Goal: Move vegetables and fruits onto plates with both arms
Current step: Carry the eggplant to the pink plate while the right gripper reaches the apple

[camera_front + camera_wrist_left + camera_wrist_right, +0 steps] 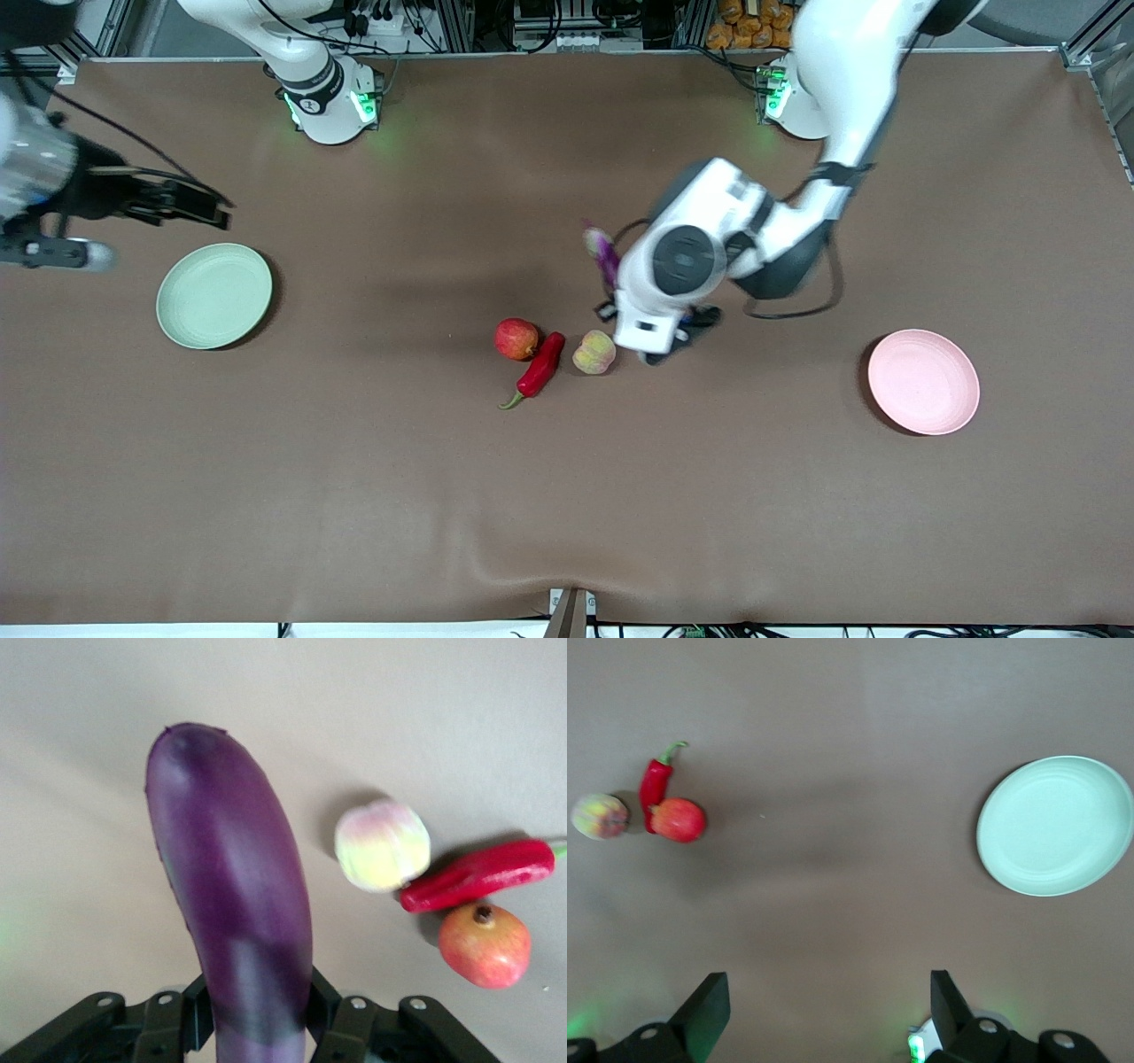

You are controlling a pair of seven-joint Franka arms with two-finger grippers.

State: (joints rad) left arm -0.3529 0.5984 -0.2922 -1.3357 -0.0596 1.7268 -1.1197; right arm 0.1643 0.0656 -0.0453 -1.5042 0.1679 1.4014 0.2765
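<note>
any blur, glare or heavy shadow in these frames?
Front view: even light, eggplant tip smeared beside the left tool. Left wrist view: soft focus, sheen on eggplant, peach casts a soft shadow. Right wrist view: right tool open, green base glow in the corners.

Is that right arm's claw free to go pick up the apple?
Probably yes. The right claw hangs open and empty near the green plate, and bare table lies between it and the apple; only the chili touches the apple.

The left arm's bulky wrist hides most of the eggplant (603, 252) and its own hand (257, 1028); the right hand (828, 1005) is cut off by the picture's edge.
</note>
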